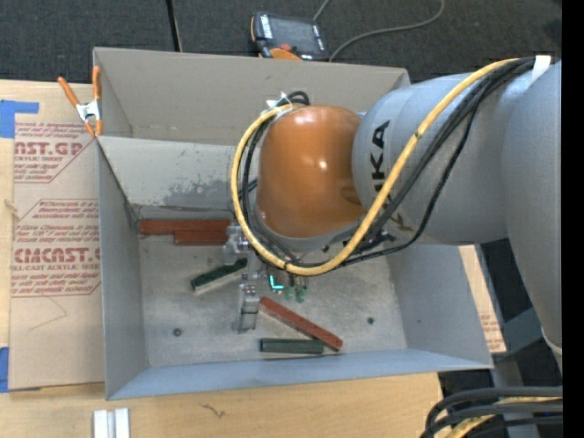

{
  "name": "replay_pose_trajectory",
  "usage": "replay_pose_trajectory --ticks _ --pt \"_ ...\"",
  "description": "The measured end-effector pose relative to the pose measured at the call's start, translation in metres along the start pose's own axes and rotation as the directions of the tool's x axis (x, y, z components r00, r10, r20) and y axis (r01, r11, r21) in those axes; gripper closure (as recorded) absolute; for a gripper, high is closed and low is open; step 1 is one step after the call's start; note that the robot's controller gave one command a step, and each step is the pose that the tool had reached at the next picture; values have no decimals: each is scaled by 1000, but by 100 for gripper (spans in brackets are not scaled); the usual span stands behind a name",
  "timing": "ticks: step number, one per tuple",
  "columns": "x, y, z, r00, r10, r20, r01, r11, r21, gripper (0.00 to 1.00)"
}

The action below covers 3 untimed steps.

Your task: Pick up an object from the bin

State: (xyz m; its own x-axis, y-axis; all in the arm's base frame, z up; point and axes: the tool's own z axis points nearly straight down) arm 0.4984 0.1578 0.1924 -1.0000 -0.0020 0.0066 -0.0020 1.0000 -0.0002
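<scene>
In the camera view, your gripper (247,314) stands just beside the left end of the red-brown stick (301,324), the likeliest pick. You cannot tell whether its jaws are open. Centre across that stick, clear of the dark bar (290,346) just in front of it.

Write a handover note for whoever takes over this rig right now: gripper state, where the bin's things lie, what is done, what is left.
Gripper: low over the middle of the bin, nothing seen held.
Nearest things: a red-brown stick, its left end beside the gripper, and a dark green stick just behind and to the left.
Others: a dark bar near the front wall and two red-brown bars at the back left.
Done: all five lie on the floor, none lifted.
Left: grasp one and lift it out.
</scene>
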Motion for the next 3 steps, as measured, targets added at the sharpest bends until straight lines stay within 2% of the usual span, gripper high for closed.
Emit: replay_pose_trajectory --ticks 1,2,3 --pt "-74 -19 125 984 -175 9 175 985 0 0" --pt "-75 -18 123 984 -175 14 175 985 -1 0" --pt "-76 -17 122 985 -175 11 175 985 -1 0"
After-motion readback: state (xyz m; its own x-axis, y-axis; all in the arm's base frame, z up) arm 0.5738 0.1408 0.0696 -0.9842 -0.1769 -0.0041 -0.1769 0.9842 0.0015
